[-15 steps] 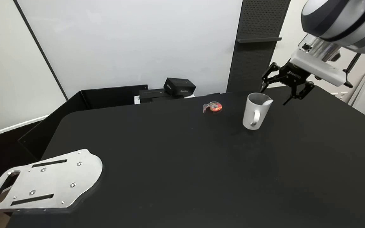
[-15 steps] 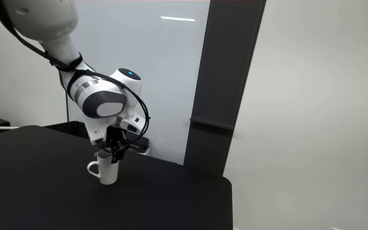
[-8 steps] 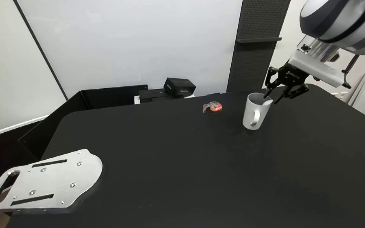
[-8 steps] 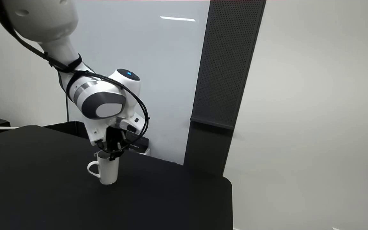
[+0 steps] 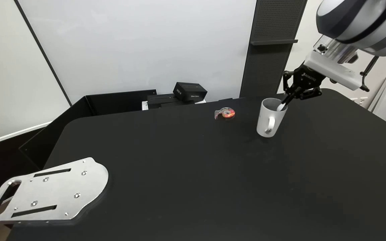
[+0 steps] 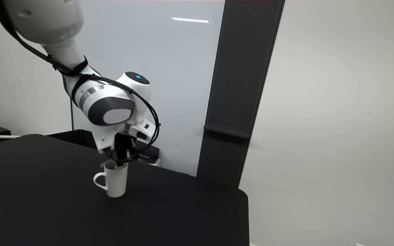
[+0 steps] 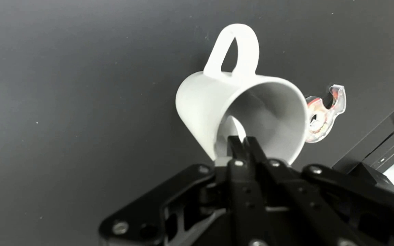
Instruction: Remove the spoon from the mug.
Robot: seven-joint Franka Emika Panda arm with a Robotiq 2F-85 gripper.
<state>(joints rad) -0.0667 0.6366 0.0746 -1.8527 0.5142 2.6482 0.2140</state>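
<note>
The white mug (image 5: 266,121) stands upright on the black table, its handle (image 5: 270,124) facing the camera in an exterior view. In the wrist view its mouth points toward me and the mug (image 7: 202,99) fills the middle. Inside the rim, the spoon (image 7: 239,128) shows as a thin white blade reaching up between my fingertips. My gripper (image 7: 243,139) is shut on the spoon, tips just at the mug's opening. In an exterior view the spoon (image 5: 281,107) leans at the rim under the gripper (image 5: 284,102). The spoon's lower part is hidden in the mug.
A small clear tape dispenser with a red-orange roll (image 5: 227,113) lies beside the mug. Black boxes (image 5: 189,92) sit behind the table's far edge. A silver metal plate (image 5: 59,190) rests at the table's near corner.
The jaws have gone from wide apart to shut around the spoon. The spoon's top has shifted slightly inward from the rim. The arm has moved only a little; the mug stands still.
</note>
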